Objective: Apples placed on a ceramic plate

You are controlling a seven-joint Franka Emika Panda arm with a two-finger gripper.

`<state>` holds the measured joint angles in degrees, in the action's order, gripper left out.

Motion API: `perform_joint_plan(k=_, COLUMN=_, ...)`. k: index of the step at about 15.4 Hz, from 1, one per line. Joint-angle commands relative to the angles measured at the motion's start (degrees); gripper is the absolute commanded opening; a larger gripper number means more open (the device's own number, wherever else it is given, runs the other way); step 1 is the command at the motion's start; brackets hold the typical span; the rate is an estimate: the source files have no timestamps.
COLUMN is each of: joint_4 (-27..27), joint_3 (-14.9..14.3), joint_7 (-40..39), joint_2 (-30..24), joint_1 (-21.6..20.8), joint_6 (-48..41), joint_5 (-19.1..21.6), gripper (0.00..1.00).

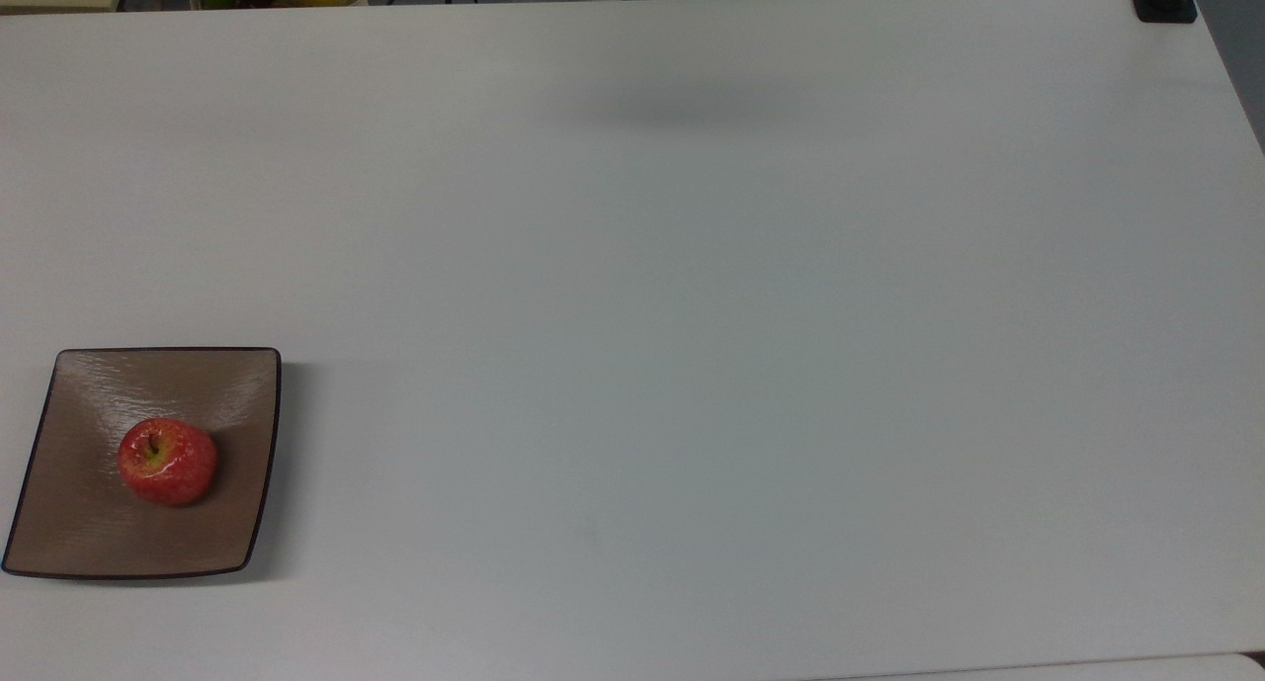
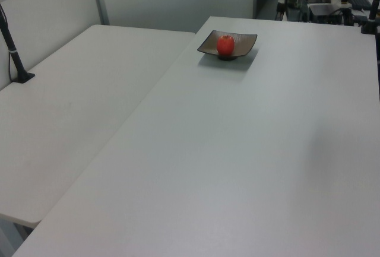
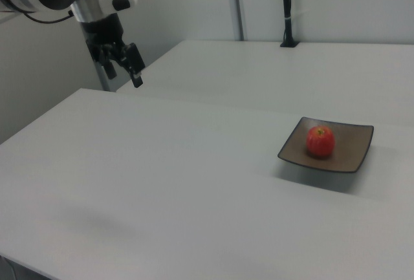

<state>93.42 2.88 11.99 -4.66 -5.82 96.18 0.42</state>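
Apple (image 3: 320, 141) on plate (image 3: 352, 156); tool (image 3: 123, 68) raised, empty.

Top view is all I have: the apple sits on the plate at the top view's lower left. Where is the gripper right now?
Observer: In the right view the gripper hangs raised above the table, near its edge at the right view's upper left, far from the ceramic plate.
Operator: Is it carrying anything?
Observer: No. Its jaws stand open with nothing between them.
Operator: How does the apple sit, seen from the side?
Observer: In the right view the apple stands upright near the plate's middle, rising well above the low rim, and the plate lies flat on the table.
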Motion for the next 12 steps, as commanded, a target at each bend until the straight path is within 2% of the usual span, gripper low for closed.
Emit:
perform_joint_plan(k=1, joint_4=1.1, joint_3=-3.5, joint_7=-1.4, joint_2=0.6, joint_1=-4.7, joint_6=0.2, joint_5=1.2, gripper=1.0)
perform_joint_plan(k=4, joint_4=1.1, joint_3=-6.2, joint_7=-6.0, joint_2=1.3, joint_1=-6.8, joint_6=0.8, joint_5=1.7, gripper=1.0)
perform_joint_plan(k=9, joint_4=1.0, joint_3=-9.0, joint_7=-17.3, joint_2=2.9, joint_1=-7.1, joint_6=3.7, joint_5=3.4, gripper=1.0)
perform_joint_plan(k=12, joint_4=1.1, joint_3=-9.0, joint_7=-16.9, joint_2=3.2, joint_1=-7.2, joint_6=3.6, joint_5=3.6, gripper=1.0)
